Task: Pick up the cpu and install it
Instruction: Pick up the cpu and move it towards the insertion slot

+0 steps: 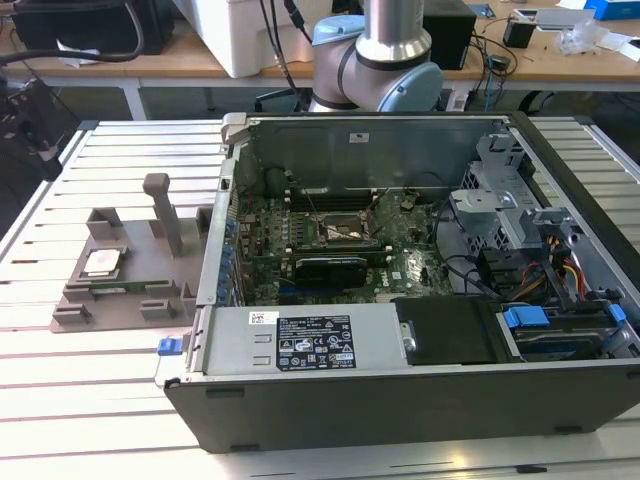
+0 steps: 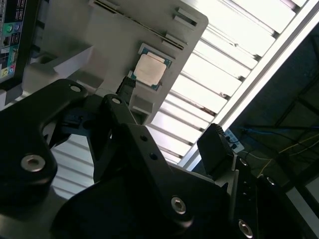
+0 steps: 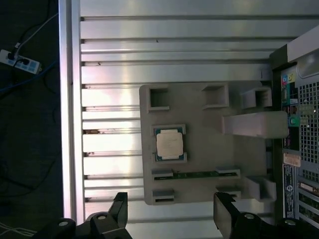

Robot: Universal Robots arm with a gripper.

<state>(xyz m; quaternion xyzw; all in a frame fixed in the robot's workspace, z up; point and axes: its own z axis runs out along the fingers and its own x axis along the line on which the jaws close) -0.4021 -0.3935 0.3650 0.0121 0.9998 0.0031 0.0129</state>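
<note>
Lying in a recess by the grey block's (image 3: 204, 144) edge away from the case (image 1: 400, 340), the cpu (image 3: 169, 143) looks light, stiff and fragile; its opposite side edges suit gripping. The gripper (image 3: 170, 200) hovers near the block, spread wide and empty.

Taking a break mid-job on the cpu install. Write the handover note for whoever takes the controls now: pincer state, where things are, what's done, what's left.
The pincer: open and empty, hanging over the table, apart from the cpu.
The cpu: lying flat in its recess on the grey holder block, metal top up. The block sits on the slatted table, at the exterior view's left of the open computer case.
Done: nothing shows as done, and the cpu is not grasped.
Left: the pick-up and the install in the case.
</note>
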